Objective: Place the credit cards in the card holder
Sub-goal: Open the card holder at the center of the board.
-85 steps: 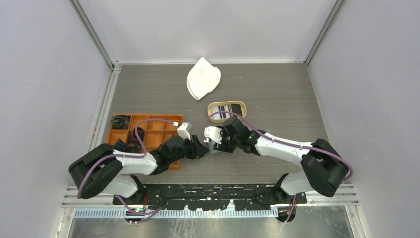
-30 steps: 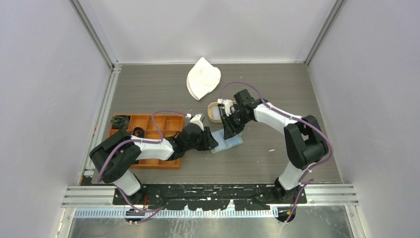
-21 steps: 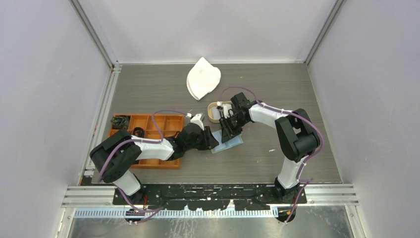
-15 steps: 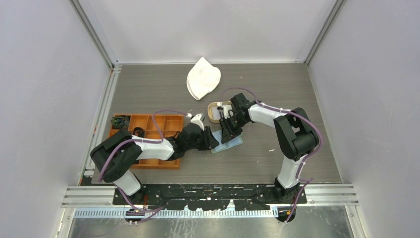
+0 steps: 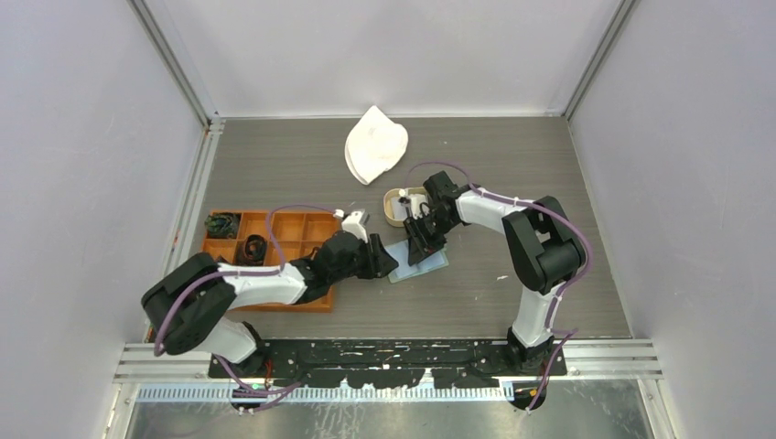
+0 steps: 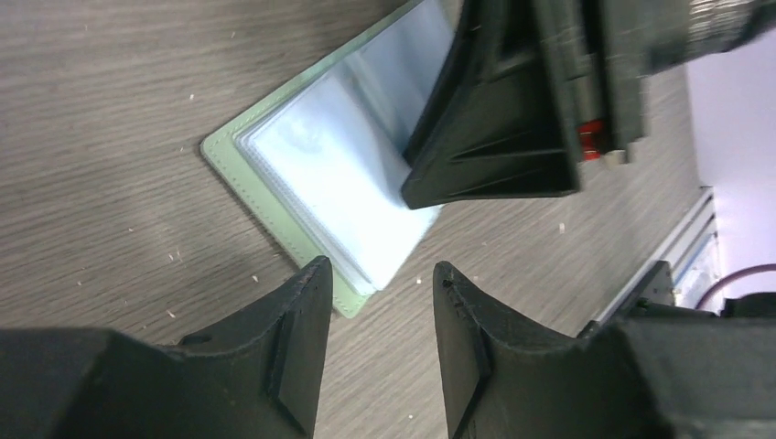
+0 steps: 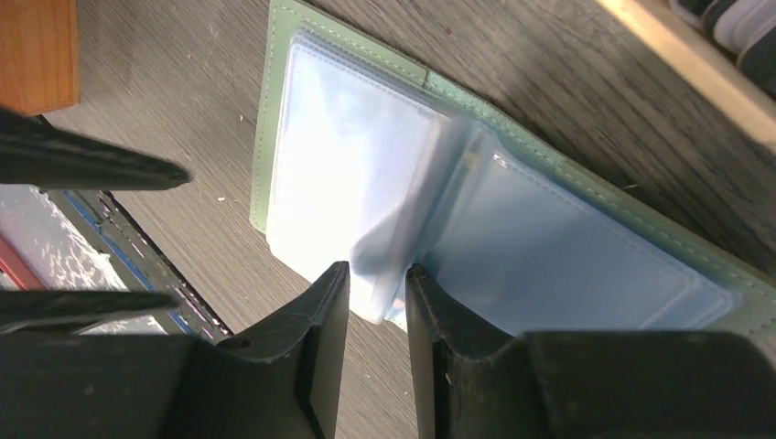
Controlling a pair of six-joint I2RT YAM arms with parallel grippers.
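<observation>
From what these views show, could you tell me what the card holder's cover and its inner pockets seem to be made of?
The card holder's cover looks like matte sage-green leather or imitation leather, stitched along its edge. The inner pockets look like clear, glossy soft plastic: they catch glare and one bends.

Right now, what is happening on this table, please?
The card holder lies open on the table. The right pincer is at its clear pockets, one leaf curling up between the fingers; a grip I cannot confirm. The left pincer hangs open near its corner. Neither holds a card.
</observation>
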